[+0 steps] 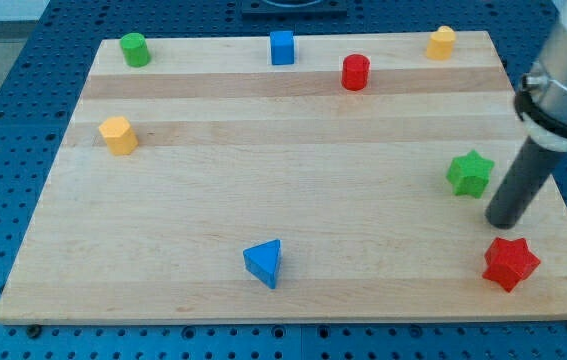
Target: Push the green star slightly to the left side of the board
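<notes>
My tip (504, 222), just right of green star (470, 173)

Green star (470, 173), flat on the wooden board (263, 200), near the view's right edge.

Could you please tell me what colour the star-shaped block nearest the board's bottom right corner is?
Red. The star shows clearly in the camera view, just below my tip.

Our arm ends in a straight dark rod, matte black-grey, down to my tip (504, 222). Above the tip sits a wider light grey cylindrical housing with a black collar ring.
</notes>
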`<control>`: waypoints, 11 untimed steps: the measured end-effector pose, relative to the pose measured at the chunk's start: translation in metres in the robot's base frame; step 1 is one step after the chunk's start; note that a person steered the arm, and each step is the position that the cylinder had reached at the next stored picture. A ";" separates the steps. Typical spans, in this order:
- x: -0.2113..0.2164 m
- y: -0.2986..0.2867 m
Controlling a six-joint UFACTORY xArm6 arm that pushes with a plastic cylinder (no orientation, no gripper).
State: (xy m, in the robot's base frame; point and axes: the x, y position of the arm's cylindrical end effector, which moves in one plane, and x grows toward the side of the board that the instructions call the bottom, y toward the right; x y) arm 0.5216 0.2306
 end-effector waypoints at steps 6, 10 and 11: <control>-0.041 -0.060; -0.109 -0.085; -0.095 -0.084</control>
